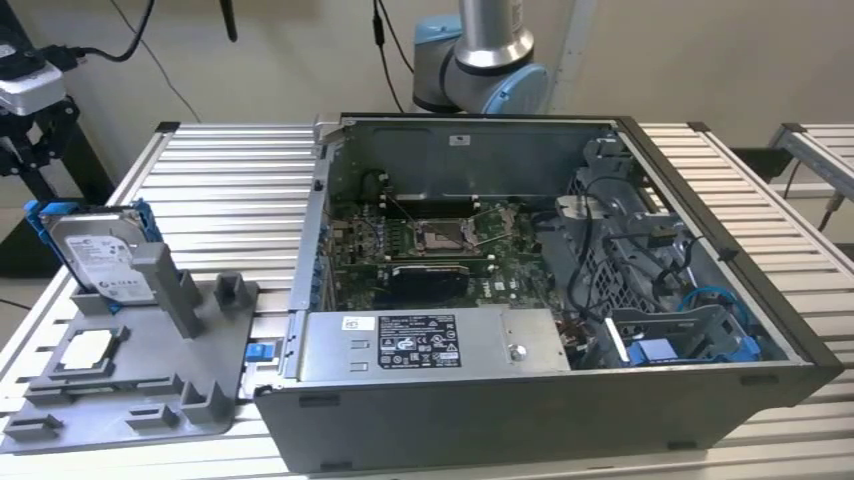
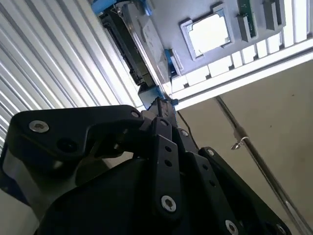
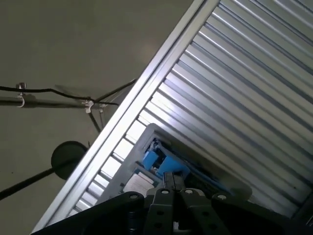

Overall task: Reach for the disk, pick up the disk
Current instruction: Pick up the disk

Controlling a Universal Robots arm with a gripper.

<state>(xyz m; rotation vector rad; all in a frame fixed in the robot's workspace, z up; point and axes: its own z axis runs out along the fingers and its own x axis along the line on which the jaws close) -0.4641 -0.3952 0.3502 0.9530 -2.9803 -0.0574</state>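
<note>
The disk point(image 1: 100, 250) is a silver drive with a white label in a blue bracket. It stands upright in a grey holder point(image 1: 167, 300) at the exterior view's left. In the second wrist view the disk point(image 2: 144, 39) lies beyond the tips of my gripper point(image 2: 160, 105), apart from them. The black fingers meet at a point and the gripper is shut with nothing in it. In the first wrist view my gripper point(image 3: 171, 180) points at the disk's blue bracket point(image 3: 164, 164) from a distance.
An open computer case point(image 1: 747, 385) takes up the middle of the slatted metal table point(image 1: 227, 190), with a grey power-supply box point(image 1: 427, 343) at its front. A small square silver chip point(image 1: 87, 347) lies on the grey holder's base point(image 1: 147, 400). Cables and a stand show beyond the table edge.
</note>
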